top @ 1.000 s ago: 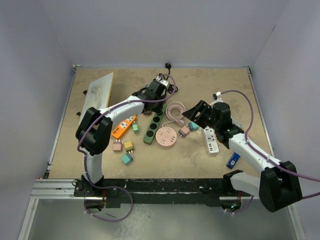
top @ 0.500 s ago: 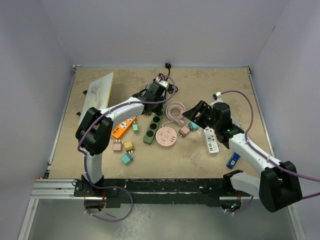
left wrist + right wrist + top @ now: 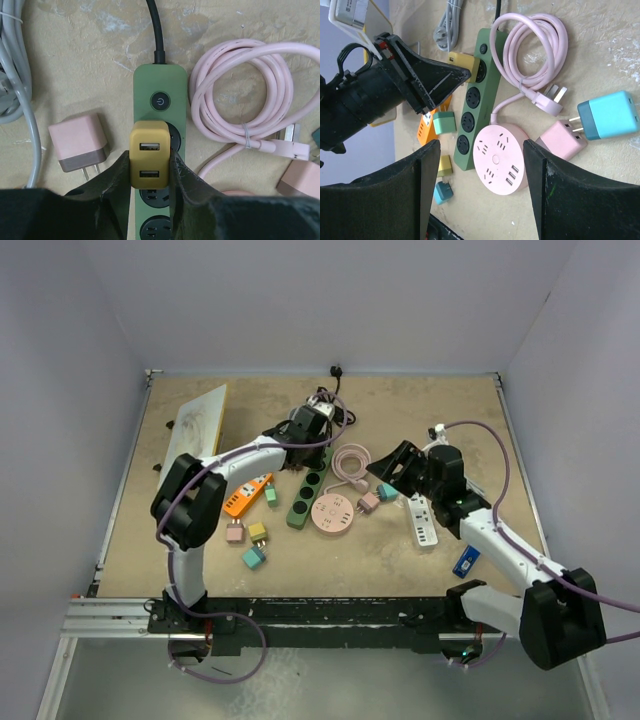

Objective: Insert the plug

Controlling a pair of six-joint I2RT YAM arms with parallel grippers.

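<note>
The left tool (image 3: 150,159) is clenching the yellow plug (image 3: 149,150), which is sitting over the first socket of the green power strip (image 3: 159,82), just below its power button. The right tool (image 3: 481,147) is hanging released above the tabletop (image 3: 600,65), beside the coiled pink cable (image 3: 500,160)

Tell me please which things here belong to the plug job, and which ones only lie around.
Belong to the job: yellow charger, held in the left gripper; green power strip beneath it.

Only lying around: pink charger, coiled pink cable, round pink socket hub, teal charger, white power strip, orange power strip.
</note>
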